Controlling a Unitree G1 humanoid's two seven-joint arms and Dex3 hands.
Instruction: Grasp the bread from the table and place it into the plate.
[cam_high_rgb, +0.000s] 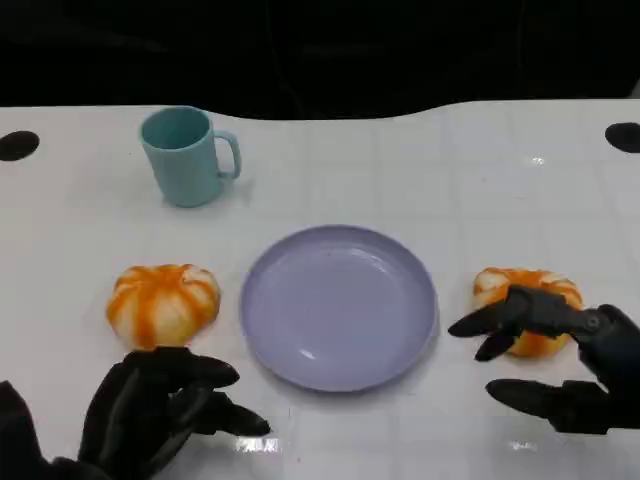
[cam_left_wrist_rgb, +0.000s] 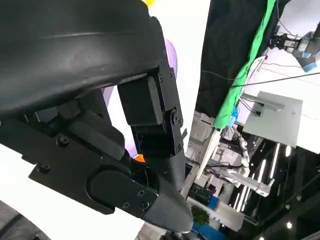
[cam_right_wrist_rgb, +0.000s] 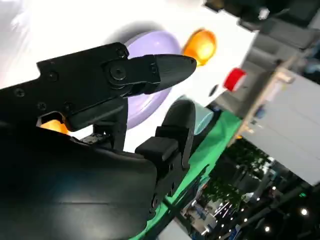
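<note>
Filling most of the head view, a white table (cam_high_rgb: 480, 170) carries everything here. At its centre sits a lilac plate (cam_high_rgb: 340, 305), with nothing on it. In the lower left of the frame lies one orange-striped bread roll (cam_high_rgb: 162, 302), just left of the plate and apart from it. A second bread roll (cam_high_rgb: 527, 305) lies at the right, near the plate's right edge, partly covered by black fingers (cam_high_rgb: 500, 322). A teal mug (cam_high_rgb: 188, 155) stands in the upper left, well behind the plate, handle pointing right.

The left hand (cam_high_rgb: 160, 405) is at the lower left, just below the left roll, fingers loosely spread and holding nothing. The right hand (cam_high_rgb: 560, 365) is at the lower right, its fingers apart, the upper ones reaching over the right roll while the thumb lies below; I cannot tell whether they touch it.
</note>
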